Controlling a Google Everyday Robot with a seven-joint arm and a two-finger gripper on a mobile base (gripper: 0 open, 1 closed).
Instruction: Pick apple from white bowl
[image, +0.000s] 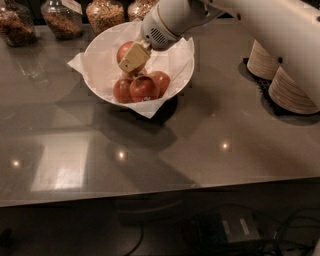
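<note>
The white bowl (98, 48), lined with crinkled white paper, stands at the back middle of the dark table. The apple (123, 49), paler red with yellow patches, sits at the top of the pile in it. Three darker red apples (144, 88) lie below and in front of it. My gripper (130, 56) reaches into the bowl from the upper right. Its beige finger pad (134, 58) lies against the apple's right front side. The other finger is hidden behind the apple. The gripper is shut on the apple, which sits slightly above the darker ones.
Several glass jars of grains (61, 18) line the back edge behind the bowl. Stacked beige paper bowls (292, 91) stand on a black mat at the right. My white arm (260, 20) spans the upper right. The table's front edge runs across the lower part of the view.
</note>
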